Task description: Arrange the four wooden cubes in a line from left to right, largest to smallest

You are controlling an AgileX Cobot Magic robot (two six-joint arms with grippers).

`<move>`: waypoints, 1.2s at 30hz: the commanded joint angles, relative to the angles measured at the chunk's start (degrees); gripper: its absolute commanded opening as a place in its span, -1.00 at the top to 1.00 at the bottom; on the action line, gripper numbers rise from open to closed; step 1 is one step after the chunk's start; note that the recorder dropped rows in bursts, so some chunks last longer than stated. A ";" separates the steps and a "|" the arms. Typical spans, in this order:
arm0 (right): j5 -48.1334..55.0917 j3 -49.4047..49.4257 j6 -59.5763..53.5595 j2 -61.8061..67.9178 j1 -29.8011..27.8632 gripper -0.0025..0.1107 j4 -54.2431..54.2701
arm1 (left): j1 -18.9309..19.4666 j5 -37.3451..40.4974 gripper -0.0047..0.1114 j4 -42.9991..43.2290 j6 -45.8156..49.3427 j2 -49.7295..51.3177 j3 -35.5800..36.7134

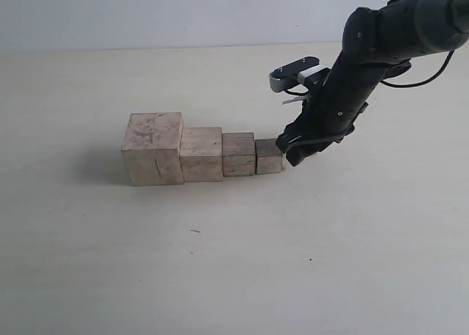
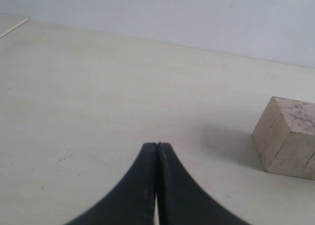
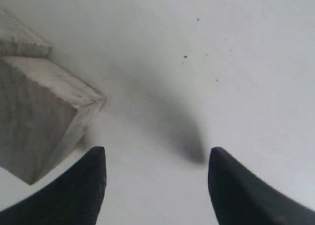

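Observation:
Four pale wooden cubes stand touching in a row on the table. From left to right they are the largest cube (image 1: 154, 148), the second cube (image 1: 201, 153), the third cube (image 1: 238, 153) and the smallest cube (image 1: 269, 156). My right gripper (image 1: 292, 150) is low, just right of the smallest cube, open and holding nothing. Its wrist view shows the smallest cube (image 3: 42, 116) beside one of its fingers (image 3: 83, 185), with bare table between the jaws (image 3: 156, 158). My left gripper (image 2: 157, 145) is shut on nothing; the largest cube (image 2: 289, 136) lies ahead of it. The left arm does not show in the exterior view.
The pale table (image 1: 234, 262) stretches around the row on all sides. A light wall (image 1: 183, 12) rises behind the table's far edge. The right arm (image 1: 381, 49) reaches in from the upper right.

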 commanded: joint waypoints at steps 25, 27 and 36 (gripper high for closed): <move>-0.09 0.24 -4.52 -0.62 0.08 -0.06 3.66 | -0.34 -0.58 0.92 -0.04 0.00 -0.30 0.16; 0.22 0.24 -2.49 -1.33 0.08 -0.06 0.16 | -0.34 -0.58 0.92 -0.04 0.00 -0.30 0.16; 0.83 0.24 11.85 -5.68 0.08 -0.01 -3.91 | -0.34 -0.58 0.92 -0.04 0.00 -0.30 0.16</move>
